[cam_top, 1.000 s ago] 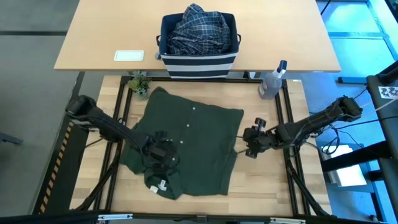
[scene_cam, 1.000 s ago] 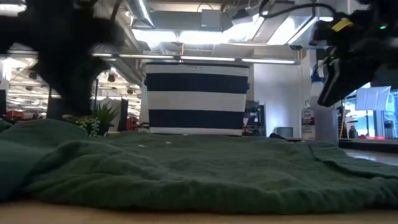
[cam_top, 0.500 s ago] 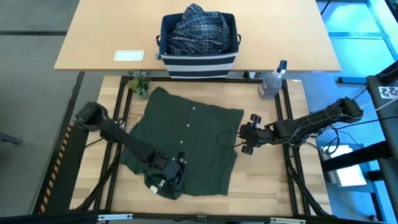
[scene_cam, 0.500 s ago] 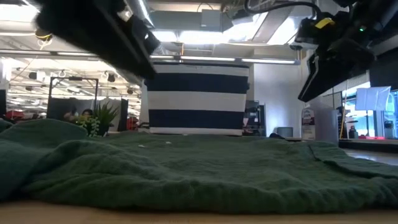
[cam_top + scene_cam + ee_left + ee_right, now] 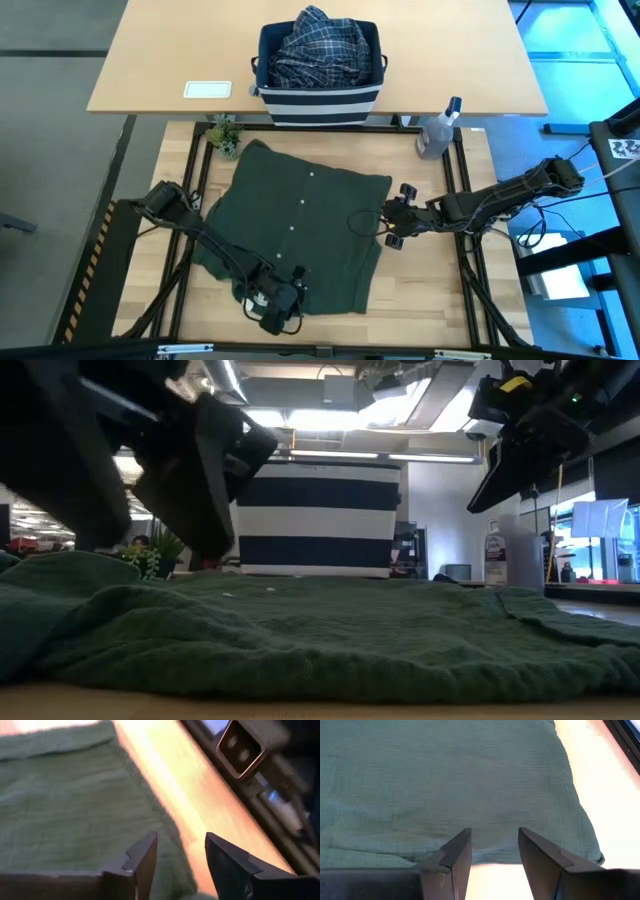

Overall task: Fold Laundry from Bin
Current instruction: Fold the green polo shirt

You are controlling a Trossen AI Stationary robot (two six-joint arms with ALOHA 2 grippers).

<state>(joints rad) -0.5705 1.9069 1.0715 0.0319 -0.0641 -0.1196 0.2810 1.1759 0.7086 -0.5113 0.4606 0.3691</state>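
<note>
Standing parted and empty, both pairs of jaws: our left gripper (image 5: 180,851) over the near hem of the dark olive-green cloth garment (image 5: 300,225), our right gripper (image 5: 494,849) above its right edge. We list that garment spread flat on the wooden table (image 5: 420,300); blue-and-white plaid shirt (image 5: 318,45) fills the navy white-striped fabric bin (image 5: 318,100) beyond.

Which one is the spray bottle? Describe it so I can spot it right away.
Start at the striped navy bin on the far table. Right of it, nearer the arms, the clear spray bottle stands by the rear right frame corner, the only see-through item, with a blue cap.
</note>
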